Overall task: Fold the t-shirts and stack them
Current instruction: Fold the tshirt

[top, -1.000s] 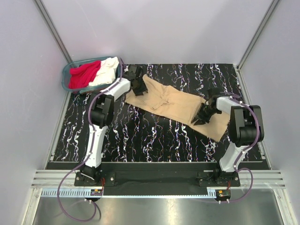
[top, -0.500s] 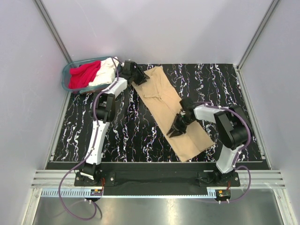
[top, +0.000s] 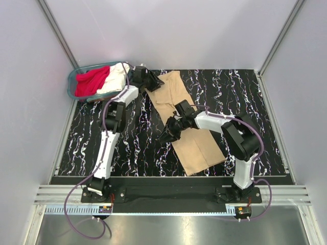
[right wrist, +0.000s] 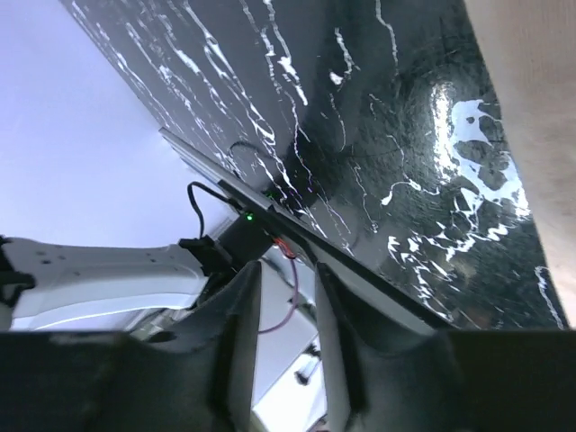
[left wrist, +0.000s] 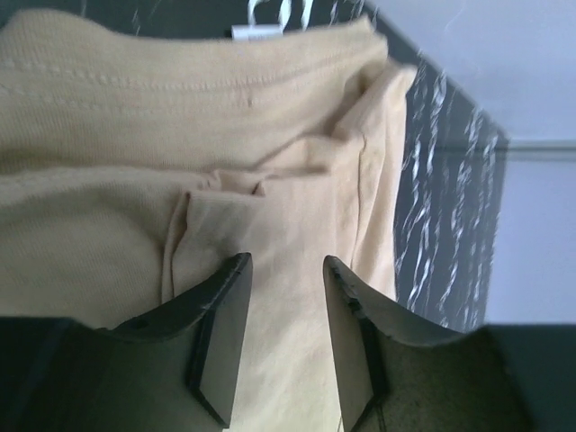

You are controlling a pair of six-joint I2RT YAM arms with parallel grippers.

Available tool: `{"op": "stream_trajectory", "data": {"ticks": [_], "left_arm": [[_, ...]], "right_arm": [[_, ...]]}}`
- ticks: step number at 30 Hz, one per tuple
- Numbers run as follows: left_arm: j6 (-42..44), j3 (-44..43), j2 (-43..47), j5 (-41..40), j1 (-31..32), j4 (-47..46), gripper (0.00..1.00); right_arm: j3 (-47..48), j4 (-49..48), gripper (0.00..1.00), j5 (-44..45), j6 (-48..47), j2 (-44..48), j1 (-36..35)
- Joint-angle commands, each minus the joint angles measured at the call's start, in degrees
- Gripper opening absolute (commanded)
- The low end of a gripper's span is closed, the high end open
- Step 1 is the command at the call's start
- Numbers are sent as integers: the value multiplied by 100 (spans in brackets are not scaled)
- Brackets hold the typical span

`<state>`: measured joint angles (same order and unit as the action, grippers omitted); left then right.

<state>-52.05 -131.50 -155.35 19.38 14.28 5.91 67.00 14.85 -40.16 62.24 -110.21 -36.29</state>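
Observation:
The tan t-shirt (top: pixel 199 150) lies flattened in a long diagonal strip from the back centre of the table to the front right. At its far end my left gripper (top: pixel 153 81) is part open over it; in the left wrist view the fingers (left wrist: pixel 220 306) stand a little apart with tan cloth (left wrist: pixel 180 117) lying beneath and beyond them. Just off the shirt's left edge, my right gripper (top: pixel 167 137) is open by a narrow gap and holds nothing (right wrist: pixel 288 270). Only a strip of tan cloth (right wrist: pixel 549 81) shows at the right in that wrist view. The red t-shirt (top: pixel 92 81) and white t-shirt (top: pixel 118 75) lie crumpled in the basket.
The teal plastic basket (top: pixel 71 84) stands at the back left corner, right beside my left gripper. The black marbled table (top: pixel 122 148) is bounded by grey walls at the back and sides. The arm bases sit on the front rail (top: pixel 168 191).
The tan shirt has swung from lying across the table to a steep diagonal. My right gripper slid leftward across it and off its left edge. The left gripper moved slightly back with the shirt's far end.

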Motion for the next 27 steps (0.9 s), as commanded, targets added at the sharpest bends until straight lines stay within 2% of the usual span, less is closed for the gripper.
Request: {"op": "stream_trajectory", "data": {"ticks": [1,3,4,5,7,8,9,11,15,20,24,27], "left_arm": [[546,764,1364,-143,-13,165,46],[679,1439,2004,-537,92,191,47],[679,1643,2182,-705,144,200,48],[644,1854,2341,-881,293,182,49],[399,2365,2614,-1295,460,42,49],[302,2479,2650,-1366,592,-2,49],[223,2602,2624,-1401,663,-124,48],[99,2490,2493,-1428,812,-125,43],[-304,2103,1817,-1340,848,112,36],[-841,2041,1394,-1542,848,-195,36],[-1201,1427,753,-1350,822,-213,36],[-1360,917,349,-1052,813,-231,33]], "right_arm": [[208,306,39,7,-419,560,175],[278,1139,43,209,-1061,659,412],[452,1578,53,794,-1839,746,500],[489,2243,57,1104,-2186,808,666],[489,2565,58,1754,-2934,974,860],[472,2697,56,1870,-3119,1028,948],[446,2725,46,1933,-3252,1037,1157],[437,2751,18,2038,-3542,985,1326],[524,2646,0,2223,-3964,669,1423],[226,1821,0,2136,-3640,238,1423],[-352,1311,0,2188,-3122,167,1239],[-696,1047,0,2355,-2482,211,827]]}}
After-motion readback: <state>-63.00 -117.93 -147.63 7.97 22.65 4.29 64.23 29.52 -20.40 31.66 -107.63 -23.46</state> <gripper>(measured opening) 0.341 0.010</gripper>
